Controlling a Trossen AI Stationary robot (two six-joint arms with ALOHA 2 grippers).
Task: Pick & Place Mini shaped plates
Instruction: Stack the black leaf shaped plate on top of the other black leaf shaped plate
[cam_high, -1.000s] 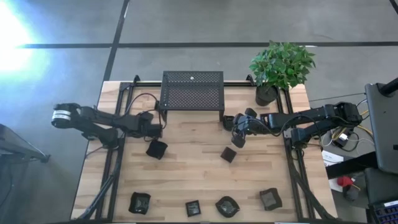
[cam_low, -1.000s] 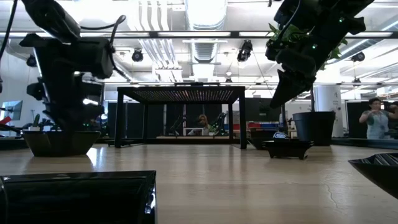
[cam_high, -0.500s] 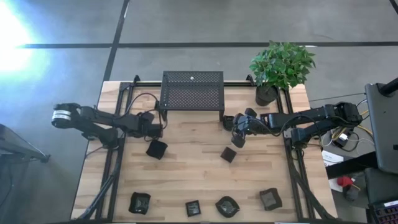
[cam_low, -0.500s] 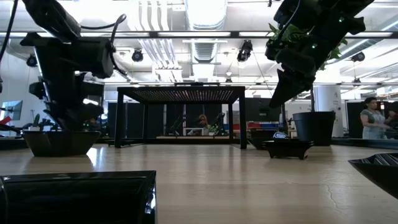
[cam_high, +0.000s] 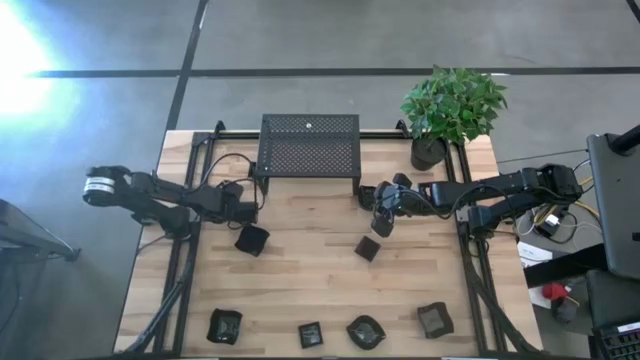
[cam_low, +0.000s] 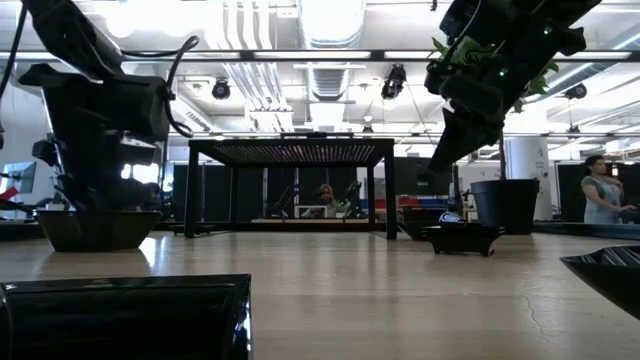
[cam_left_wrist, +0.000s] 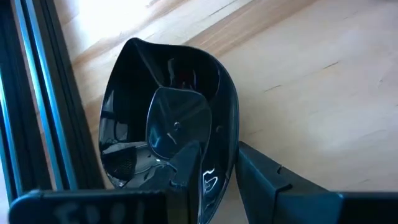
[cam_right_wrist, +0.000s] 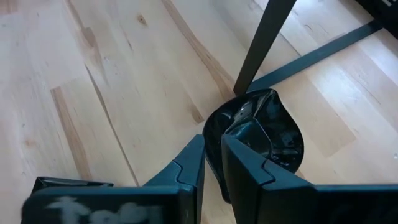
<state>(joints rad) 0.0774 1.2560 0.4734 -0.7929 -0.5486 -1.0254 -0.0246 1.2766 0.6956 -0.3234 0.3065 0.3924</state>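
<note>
The left gripper (cam_high: 243, 213) sat low over the pale wooden table (cam_high: 300, 280) beside the left rail, its two dark fingers (cam_left_wrist: 186, 171) part open on either side of the rim of a glossy black leaf-shaped mini plate (cam_left_wrist: 168, 124) (the dish rested on the wood close to the table's edge frame). Behind, at the table's middle back, stood the black perforated metal stand (cam_high: 309, 145). A tiny black square plate (cam_high: 367, 248) lay near the centre, with four more black dishes (cam_high: 365, 332) in a row along the near edge. The right gripper (cam_high: 385, 203) hovered by the stand's right front leg, its fingers (cam_right_wrist: 245, 158) drawn close together above a glossy black rounded plate (cam_right_wrist: 273, 127). A leafy green plant in a black pot (cam_high: 430, 150) stood at the back right corner.
</note>
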